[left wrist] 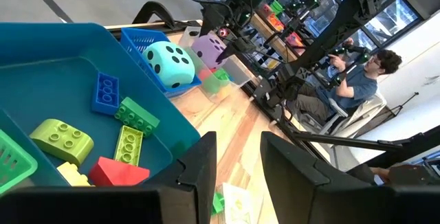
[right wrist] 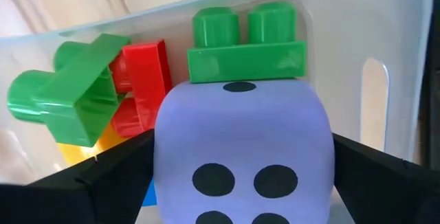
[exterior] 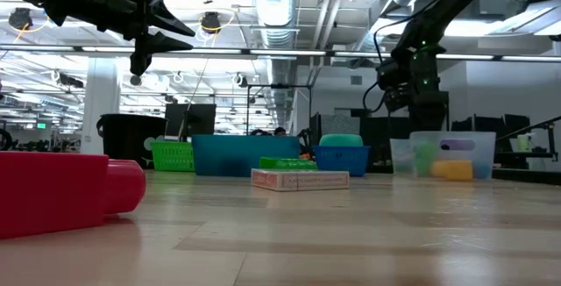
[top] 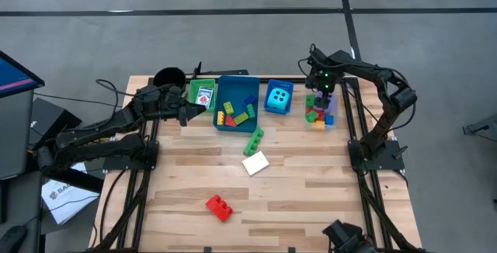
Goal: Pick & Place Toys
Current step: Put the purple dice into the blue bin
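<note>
Purple dice (right wrist: 244,155) between right gripper's (right wrist: 240,176) fingers (right wrist: 103,176) hides bricks below.

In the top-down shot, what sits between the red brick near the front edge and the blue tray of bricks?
In the high view, a white card and a green brick lie between the red brick and the blue tray, on otherwise bare wood.

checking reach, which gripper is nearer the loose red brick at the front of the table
Left, though neither is close. The left gripper hangs by the blue tray's edge, at the far side from the red brick. The right gripper is above the clear tray, farther off, open around the purple dice.
</note>
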`<act>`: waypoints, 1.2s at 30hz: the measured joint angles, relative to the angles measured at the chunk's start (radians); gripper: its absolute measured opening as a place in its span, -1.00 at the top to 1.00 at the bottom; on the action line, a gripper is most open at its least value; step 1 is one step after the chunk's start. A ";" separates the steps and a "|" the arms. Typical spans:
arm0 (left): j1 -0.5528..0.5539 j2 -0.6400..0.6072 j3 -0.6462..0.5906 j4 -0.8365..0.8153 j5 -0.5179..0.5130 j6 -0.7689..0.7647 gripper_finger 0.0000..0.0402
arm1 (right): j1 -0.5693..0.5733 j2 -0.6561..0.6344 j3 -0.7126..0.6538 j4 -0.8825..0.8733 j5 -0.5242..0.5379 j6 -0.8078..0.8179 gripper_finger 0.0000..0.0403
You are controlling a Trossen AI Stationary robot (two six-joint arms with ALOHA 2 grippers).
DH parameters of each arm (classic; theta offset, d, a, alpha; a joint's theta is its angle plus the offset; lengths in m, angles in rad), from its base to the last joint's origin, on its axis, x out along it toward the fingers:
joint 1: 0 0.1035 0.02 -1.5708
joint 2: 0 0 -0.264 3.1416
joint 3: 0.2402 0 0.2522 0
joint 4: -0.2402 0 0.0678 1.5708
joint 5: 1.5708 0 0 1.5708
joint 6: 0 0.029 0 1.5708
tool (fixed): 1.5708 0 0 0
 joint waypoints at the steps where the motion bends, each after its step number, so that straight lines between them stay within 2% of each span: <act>1: 0.000 0.000 0.000 0.000 0.000 0.000 0.46 | 0.000 0.003 0.000 0.001 0.013 -0.003 -0.95; 11: 0.000 0.000 0.000 0.000 0.000 0.000 0.46 | 0.009 0.020 0.001 0.011 0.058 0.024 -0.91; 20: 0.000 0.000 0.000 0.000 -0.005 0.000 0.46 | 0.035 0.020 0.002 -0.008 0.070 0.081 -0.59; 27: 0.000 0.000 0.000 0.000 -0.006 0.000 0.46 | 0.068 0.026 0.041 -0.112 0.059 0.108 -0.57; 36: 0.000 0.000 0.000 0.000 -0.007 -0.006 0.46 | 0.080 0.024 0.178 -0.260 0.057 0.168 -0.57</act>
